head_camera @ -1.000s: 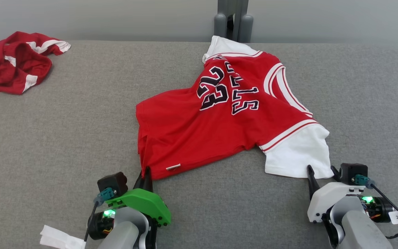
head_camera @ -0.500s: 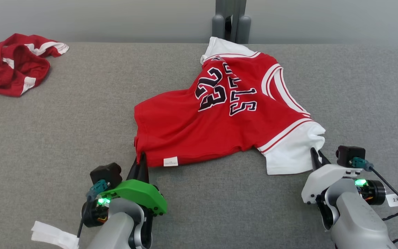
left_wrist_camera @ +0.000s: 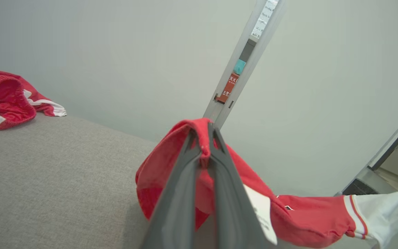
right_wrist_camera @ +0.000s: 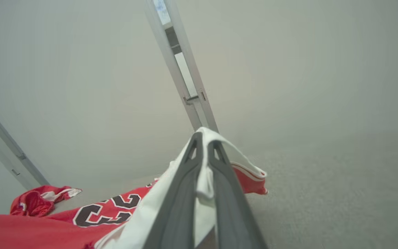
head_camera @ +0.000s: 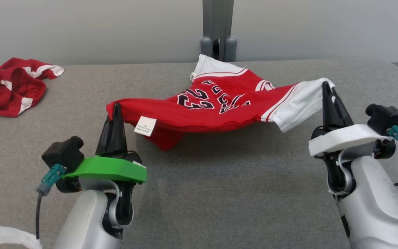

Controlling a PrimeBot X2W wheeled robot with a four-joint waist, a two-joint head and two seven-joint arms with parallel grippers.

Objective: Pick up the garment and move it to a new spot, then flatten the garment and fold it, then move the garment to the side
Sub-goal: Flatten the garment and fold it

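Jersey (head_camera: 219, 110): red with white sleeves and black numerals, hanging in a sagging span over the grey bench (head_camera: 219, 193), directly in front of the post (head_camera: 217, 31). Left hand (head_camera: 116, 108): fingers pressed together on the red hem corner, in front of the post and to its left. The left wrist view confirms cloth pinched between the two tips. Right hand (head_camera: 324, 86): fingers closed on the edge of the near sleeve (head_camera: 299, 103), in front of the post and to its right. The right wrist view shows white fabric trapped between the tips and draped over them. Both hands point forward, about level, and each held corner stands higher than the cloth next to it. The far sleeve (head_camera: 212, 67) lies on the bench at the foot of the post. A shadow falls on the bench beneath the span; whether the sagging middle touches the surface cannot be told. A fold of red droops below the hem beside the left hand, and a white label (head_camera: 144, 126) dangles just beside those fingers. Shorts (head_camera: 9, 90): red with white trim, crumpled on the bench far to the left of the post, well apart from the jersey. Paper strip (head_camera: 5, 235): white, at the near left corner, farthest from the post, beside the left forearm.
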